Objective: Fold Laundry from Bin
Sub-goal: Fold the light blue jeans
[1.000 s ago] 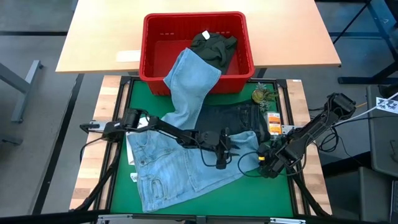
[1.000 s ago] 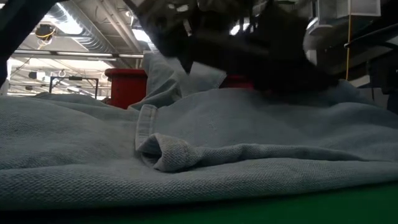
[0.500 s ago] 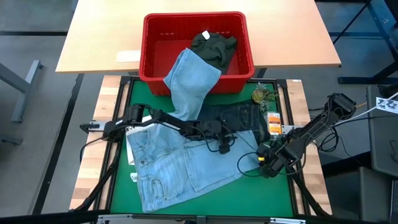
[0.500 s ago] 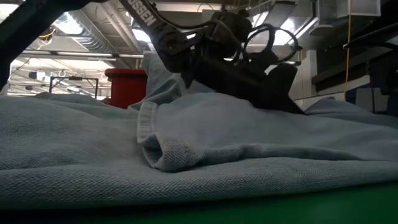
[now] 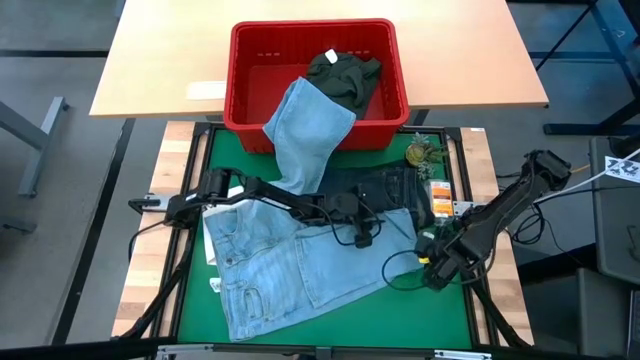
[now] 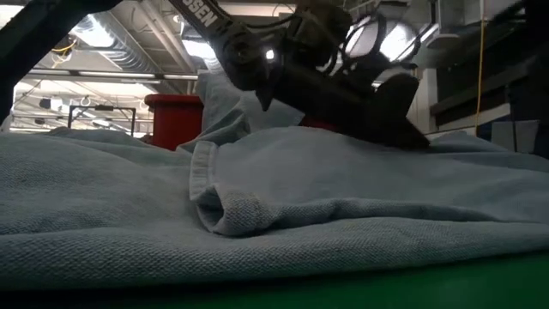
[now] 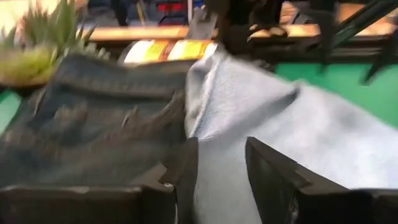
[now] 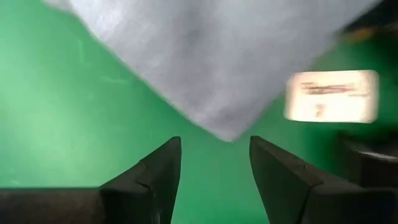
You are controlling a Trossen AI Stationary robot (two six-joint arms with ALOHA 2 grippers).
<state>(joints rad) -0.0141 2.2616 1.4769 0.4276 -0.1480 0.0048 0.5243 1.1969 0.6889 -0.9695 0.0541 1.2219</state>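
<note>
Laundry-folding, at the spreading stage, judging by how things lie. Light blue jeans [image 5: 290, 270] spread across the green table mat [image 5: 440, 315], one leg trailing up over the rim of the red bin [image 5: 390, 70] at the far edge. Dark olive-green piece [image 5: 342, 72] inside the bin, bunched in a corner. Dark navy jeans [image 5: 375, 188] flat on the mat just below the bin, partly overlapped by the light blue pair.

Left gripper [image 7: 221, 168] reaching across the middle of the table, low over the seam where light denim meets dark denim; fingers parted, light cloth showing in the gap, nothing clamped as far as can be told. Right gripper [image 8: 214, 165] low over bare mat near the right side, fingers apart and empty, pointed corner of the light blue jeans just beyond the tips.

Next move, likely: closing on the cloth edges, then drawing the light pair flat or starting a fold. Calls for pinching the light denim alone, without catching the navy layer beneath.

In the way: leg draped over the bin rim, apt to drag when pulled. Small potted plant [image 5: 421, 153] and yellow-orange packet [image 5: 438, 197] beside the navy jeans, near the right arm's path. White card [image 8: 331, 95] on the mat near the right gripper.
</note>
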